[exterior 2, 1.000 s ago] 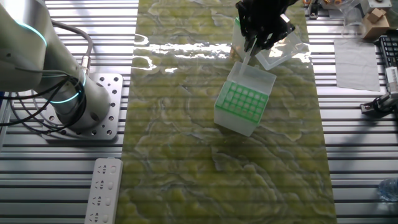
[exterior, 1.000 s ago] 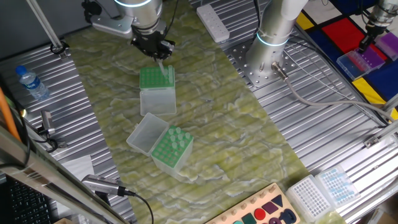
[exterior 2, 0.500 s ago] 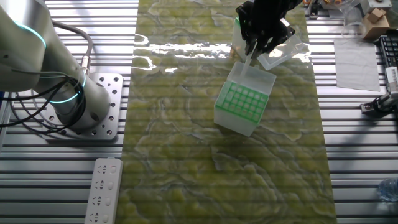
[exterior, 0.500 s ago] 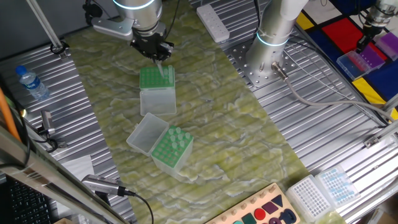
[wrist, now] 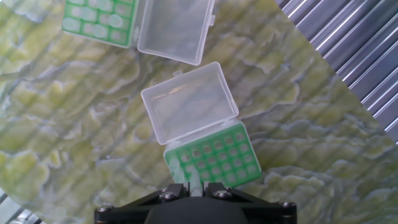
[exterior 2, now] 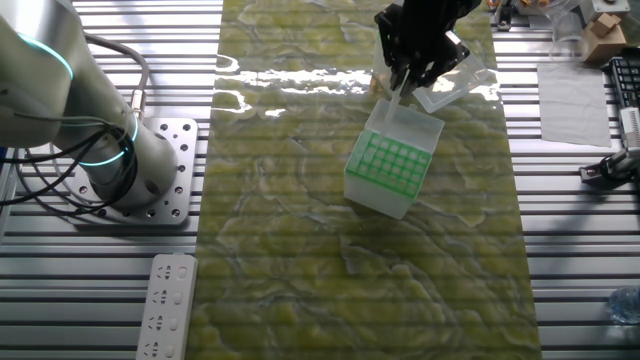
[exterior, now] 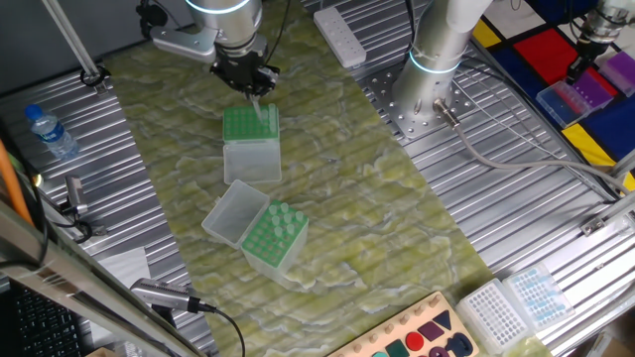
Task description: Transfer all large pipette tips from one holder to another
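Green-topped and nearly vacant, the near holder sits under the pincer, which is clenched on one of the large pipette tips, hanging over the rack's 7 o'clock corner. Its clear lid lies flung open toward 12 o'clock. A second holder with tips still seated rests at 11 o'clock, lid open beside it. Both stand on the mottled green mat covering the bench.
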